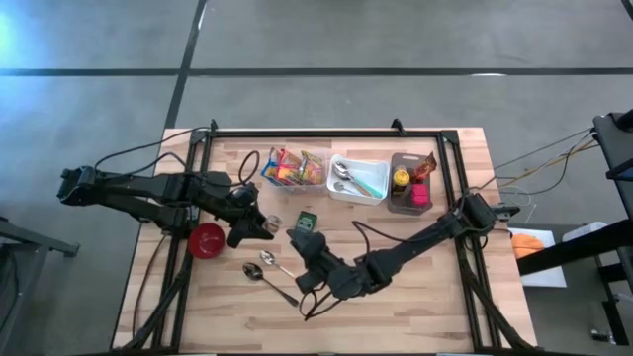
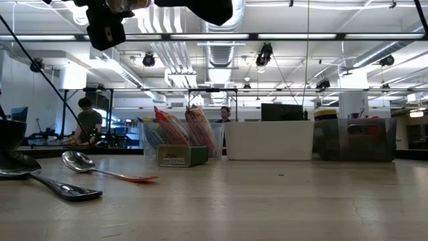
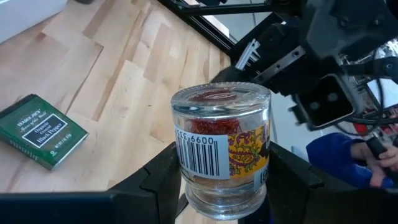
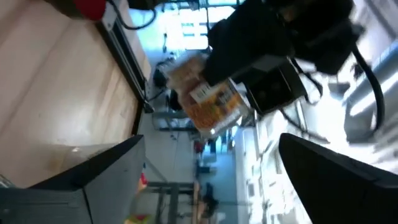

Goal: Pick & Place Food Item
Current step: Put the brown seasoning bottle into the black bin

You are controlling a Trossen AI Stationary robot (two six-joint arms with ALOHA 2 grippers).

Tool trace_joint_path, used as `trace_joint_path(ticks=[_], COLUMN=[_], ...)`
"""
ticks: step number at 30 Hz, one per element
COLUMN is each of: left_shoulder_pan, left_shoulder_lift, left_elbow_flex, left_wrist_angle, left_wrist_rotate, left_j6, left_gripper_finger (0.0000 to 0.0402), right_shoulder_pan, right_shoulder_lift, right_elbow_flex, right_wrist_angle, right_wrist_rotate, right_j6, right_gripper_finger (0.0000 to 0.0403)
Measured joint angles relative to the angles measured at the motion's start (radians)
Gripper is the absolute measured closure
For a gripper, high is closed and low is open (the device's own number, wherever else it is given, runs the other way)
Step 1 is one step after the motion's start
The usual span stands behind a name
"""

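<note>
One small glass spice jar (image 3: 222,152) is the item in play, and it is off the tabletop (image 1: 415,297), clamped between the fingers (image 3: 163,180) of the left gripper (image 1: 265,225) above the tabletop's middle, just beside the red bowl (image 1: 207,240). The jar is rigid and smooth-walled, so expect it to be slippery and breakable if dropped; its weight looks modest, judged from the small body and the dry reddish contents. The best hold appears to be across the straight labelled wall below the lid, which is where the fingers press now, one on each side.

In the left wrist view the jar's long axis runs from base to lid, with the base seated near the palm and the clear lid pointing away from the wrist. The barcode faces the camera.

The right gripper (image 1: 309,245) sits close by, facing the jar, its fingers (image 4: 93,180) spread wide apart and holding nothing.

Nearby on the tabletop lie a green pepper tin (image 1: 308,222) and two spoons (image 1: 269,270). Three bins stand along the far edge: a snack bin (image 1: 295,168), a white cutlery bin (image 1: 359,181) and a dark bin (image 1: 411,183).
</note>
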Motion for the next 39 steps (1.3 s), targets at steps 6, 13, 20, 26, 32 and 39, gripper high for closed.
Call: trace_joint_path(ticks=[6,13,20,26,32,39], left_shoulder_pan=[0.000,0.000,-0.006,-0.006,-0.006,-0.017], left_shoulder_lift=[0.000,0.007,0.038,0.075,0.110,0.123], left_elbow_flex=[0.000,-0.001,-0.001,-0.001,0.000,0.000], left_wrist_angle=[0.002,0.006,0.018,0.091,0.110,0.164], left_wrist_rotate=[0.002,0.023,0.054,0.107,0.135,0.167], left_j6=[-0.022,-0.052,-0.063,-0.081,-0.086,-0.111], left_gripper_finger=[0.0228,0.0228,0.0228,0.0228,0.0228,0.0228], right_shoulder_pan=[-0.012,-0.032,-0.047,-0.047,-0.046,-0.047], right_shoulder_lift=[0.000,0.000,0.001,0.002,0.002,0.002], right_elbow_flex=[0.000,0.000,0.004,0.004,0.004,0.002], right_wrist_angle=[-0.009,-0.008,0.024,0.033,0.019,0.009], right_wrist_rotate=[-0.070,-0.094,-0.126,-0.154,-0.154,-0.169], right_j6=[-0.061,-0.219,-0.262,-0.263,-0.266,-0.266], right_gripper_finger=[0.0028,0.0028,0.0028,0.0028,0.0028,0.0028])
